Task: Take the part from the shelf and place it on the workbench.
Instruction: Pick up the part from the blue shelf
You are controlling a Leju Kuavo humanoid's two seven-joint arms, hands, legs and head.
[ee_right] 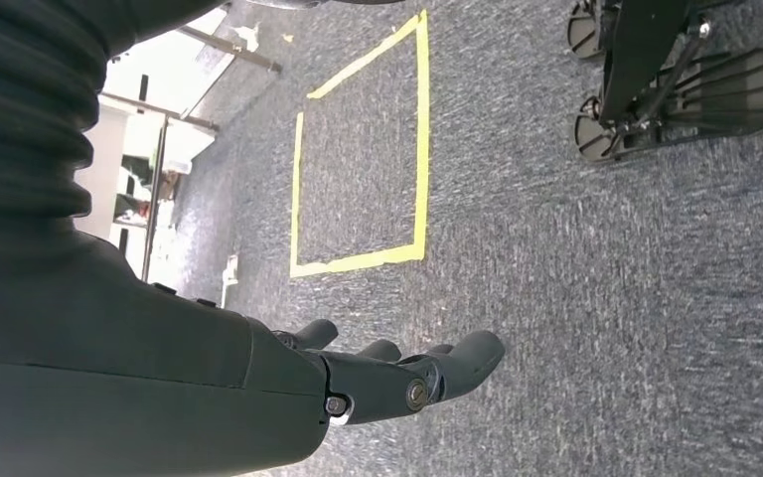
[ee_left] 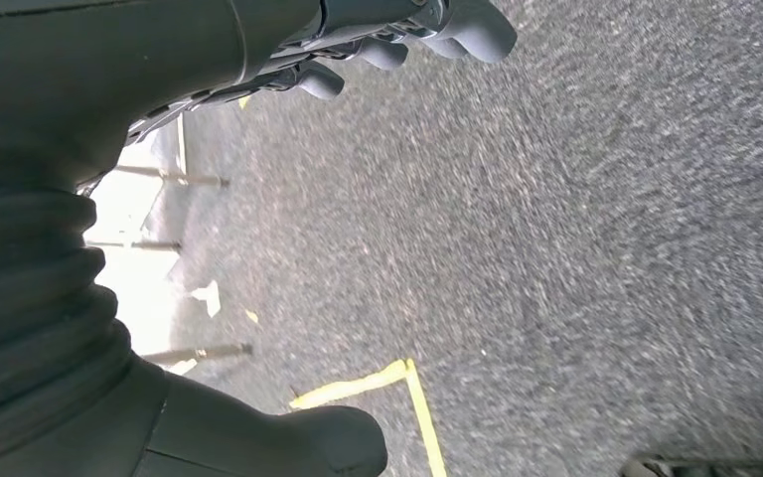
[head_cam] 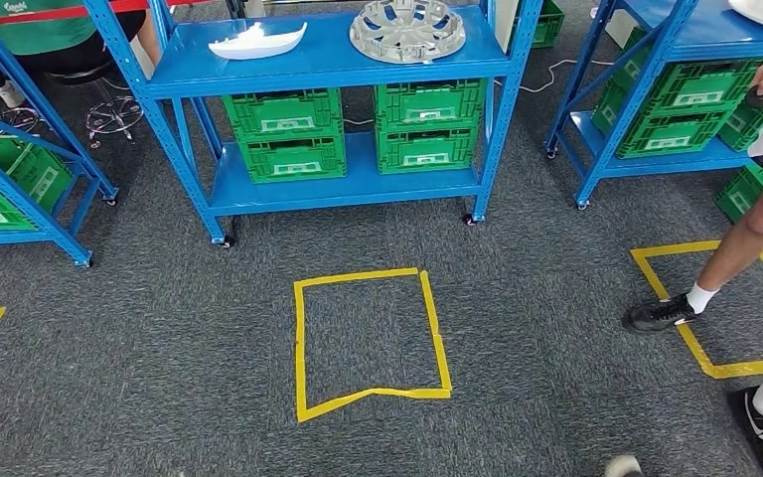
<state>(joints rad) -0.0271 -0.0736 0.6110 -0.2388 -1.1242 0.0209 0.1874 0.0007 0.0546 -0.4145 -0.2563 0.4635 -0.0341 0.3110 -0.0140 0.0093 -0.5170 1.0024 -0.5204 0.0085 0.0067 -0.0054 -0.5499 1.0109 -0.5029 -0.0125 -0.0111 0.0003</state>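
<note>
Above grey carpet, left hand (ee_left: 378, 40) hanging, fingers apart, empty

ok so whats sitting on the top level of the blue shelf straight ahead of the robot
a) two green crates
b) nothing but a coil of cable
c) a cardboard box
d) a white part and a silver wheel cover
d: in the head view the blue shelf carries a white part on the left of its top level and a silver wheel cover to the right; the green crates stand on the level below.
</note>
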